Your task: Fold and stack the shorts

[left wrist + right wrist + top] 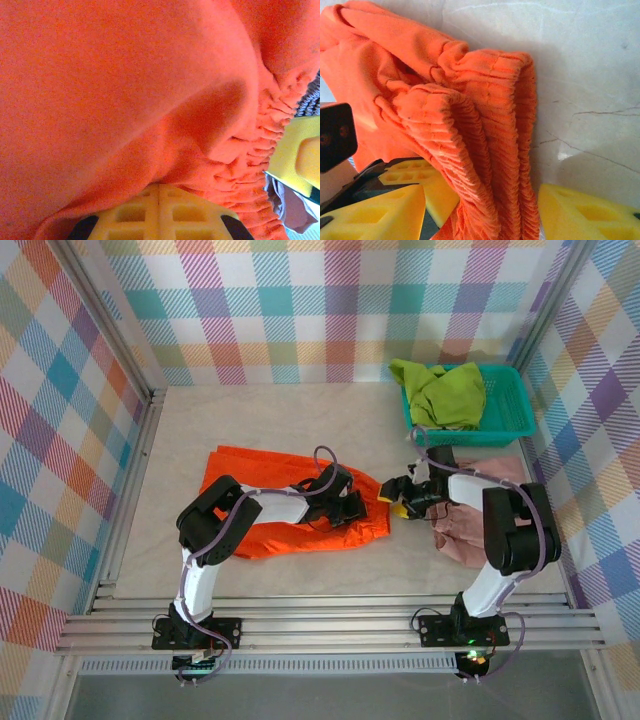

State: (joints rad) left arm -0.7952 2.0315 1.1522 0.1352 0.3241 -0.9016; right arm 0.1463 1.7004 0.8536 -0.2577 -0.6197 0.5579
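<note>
- Jaws on the left gripper (pixel 345 505) are closed. The left wrist view has its fingers (pixel 159 215) pressed together with the orange shorts (pixel 125 100) draped over them. It looks like a pinch on the cloth, though the fabric hides the contact itself.
- Just beyond, the right gripper (pixel 495 210) has its jaws apart, one finger on each side of the gathered waistband (pixel 485 125) and not yet clamped.
- From above, the orange shorts (pixel 290 535) lie spread mid-table, with both grippers at their right end.
- Risk: the waistband is bunched in several layers. The right jaws could catch only some of them, and the rest would sag and spoil the fold.
- Risk: the right arm lies over the pink shorts (pixel 460 535), so a sweep could drag them along.
- Those layers show plainly in the right wrist view, while from above the arms hide that edge.
- The top view alone takes in the far corner, where the green shorts (pixel 445 390) are heaped in the basket (pixel 515 410), unfolded.
</note>
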